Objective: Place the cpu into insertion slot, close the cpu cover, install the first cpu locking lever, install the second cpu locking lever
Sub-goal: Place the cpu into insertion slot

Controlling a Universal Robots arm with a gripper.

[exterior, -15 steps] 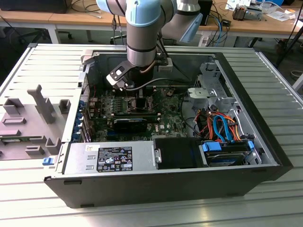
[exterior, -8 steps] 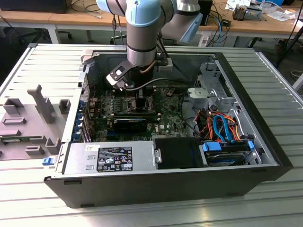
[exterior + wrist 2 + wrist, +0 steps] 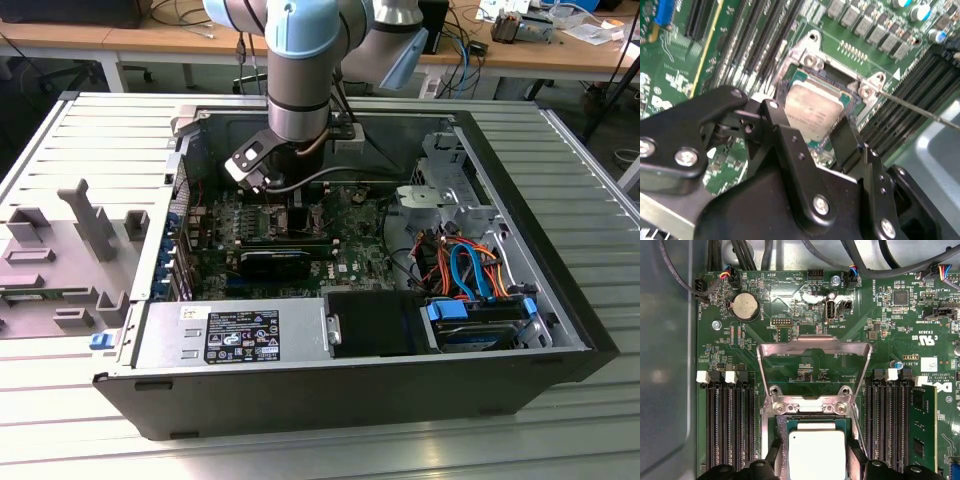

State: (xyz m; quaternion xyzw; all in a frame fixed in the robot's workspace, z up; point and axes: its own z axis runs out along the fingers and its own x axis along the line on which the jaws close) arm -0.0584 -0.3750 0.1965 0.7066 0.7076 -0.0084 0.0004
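Note:
The cpu [image 3: 817,452] [image 3: 812,110], a small square chip with a silvery top, sits in the insertion slot [image 3: 781,432] [image 3: 800,77] on the green board. My gripper [image 3: 815,465] [image 3: 807,120] is part open around it, one black finger [image 3: 773,460] beside each of two opposite edges. The cpu cover [image 3: 815,342], a thin metal frame with a square window, stands flipped open beyond the slot. A thin metal lever [image 3: 920,111] sticks out past one corner of the slot. In the exterior view the arm's wrist [image 3: 298,110] reaches down into the open computer case [image 3: 330,390].
Long black memory slots [image 3: 727,425] [image 3: 885,425] flank the socket on both sides. A coin battery [image 3: 746,306] and cables [image 3: 875,270] lie beyond the cover. In the exterior view, a power supply [image 3: 230,335], drive cage with cables [image 3: 470,270] and a grey fixture [image 3: 60,255] on the left.

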